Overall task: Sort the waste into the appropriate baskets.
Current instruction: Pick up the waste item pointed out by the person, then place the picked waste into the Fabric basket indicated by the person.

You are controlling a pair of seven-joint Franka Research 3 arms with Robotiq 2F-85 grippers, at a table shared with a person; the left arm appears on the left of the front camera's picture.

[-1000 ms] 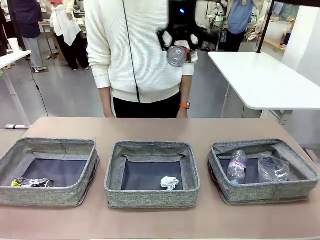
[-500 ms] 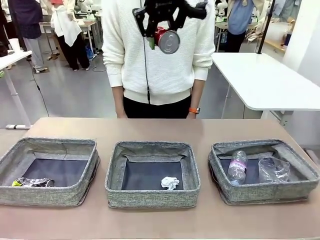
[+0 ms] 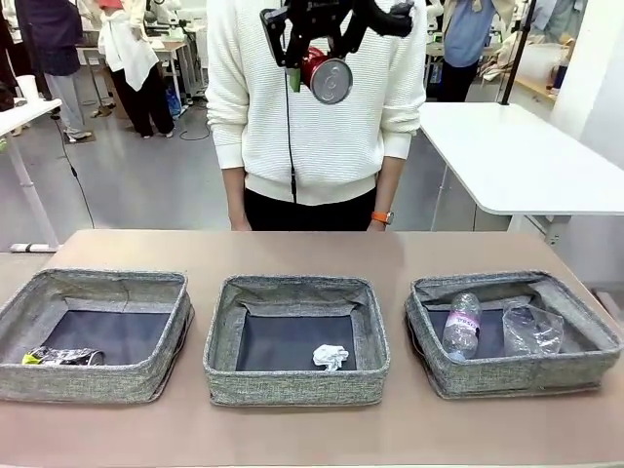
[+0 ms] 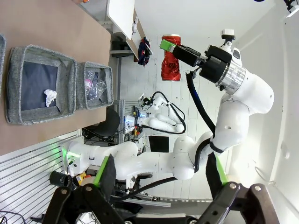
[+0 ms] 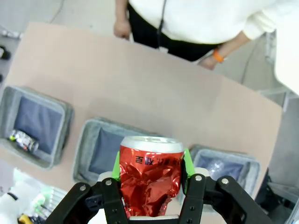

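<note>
The crushed red can (image 5: 150,175) sat clamped between the green pads of the right gripper (image 3: 314,60), held high above the table (image 3: 292,249) in front of the person's white sweater (image 3: 331,127), its silver end (image 3: 332,81) facing the front camera. Below, three grey baskets stood in a row. The left basket (image 3: 93,334) held a dark printed can (image 3: 60,357) at its near edge. The middle basket (image 3: 295,338) held a crumpled white paper ball (image 3: 330,357). The right basket (image 3: 511,331) held a clear bottle (image 3: 461,326) with a pink label and, beside it, a clear plastic cup (image 3: 532,330); the bottle's cap was hard to make out. The left gripper (image 4: 161,179) stood wide apart with nothing between its fingers, well away from the baskets. The person's hands hung at the table's far edge, partly cut off by it.
</note>
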